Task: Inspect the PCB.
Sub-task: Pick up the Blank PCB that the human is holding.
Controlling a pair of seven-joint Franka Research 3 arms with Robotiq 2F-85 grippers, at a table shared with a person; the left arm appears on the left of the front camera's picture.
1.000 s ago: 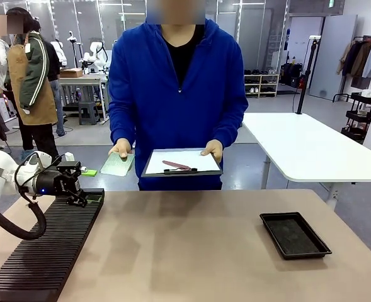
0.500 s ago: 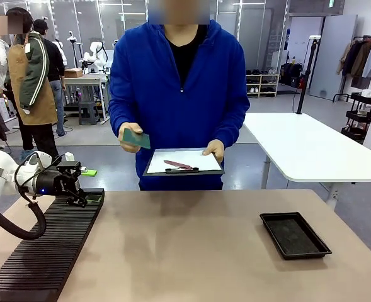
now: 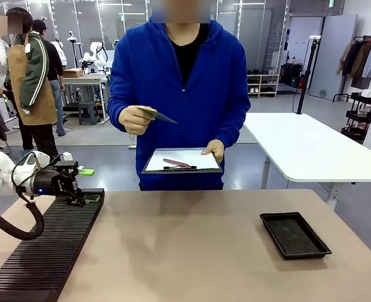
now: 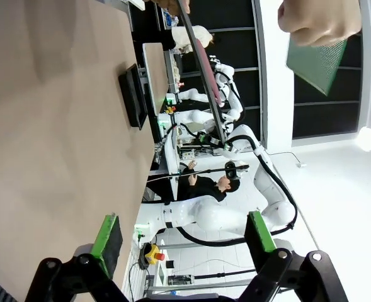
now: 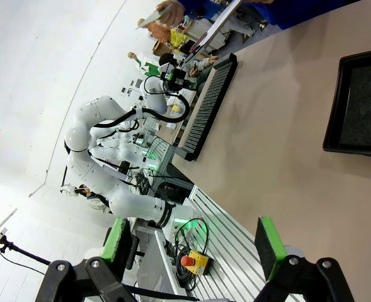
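Across the table a person holds the green PCB (image 3: 155,114) up at chest height in one hand (image 3: 135,119), tilted nearly edge-on to the front camera. In the left wrist view the PCB (image 4: 317,63) shows its dotted green face below that hand (image 4: 317,22). The other hand holds a dark clipboard (image 3: 182,162) with white paper and a pen. My left gripper (image 3: 89,185) hangs open over the far end of the black slotted rack (image 3: 46,251), well short of the PCB. Its green pads (image 4: 108,236) stand wide apart with nothing between. My right gripper (image 5: 194,251) is open and holds nothing.
A black tray (image 3: 295,234) lies on the table's right side, also seen as the tray (image 5: 361,104) in the right wrist view. The brown tabletop (image 3: 185,251) spreads between rack and tray. A white table (image 3: 311,148) stands behind on the right. Other people stand far left.
The person has lifted the PCB from beside the clipboard up to chest height and turned it toward edge-on. My left gripper has stayed almost still.
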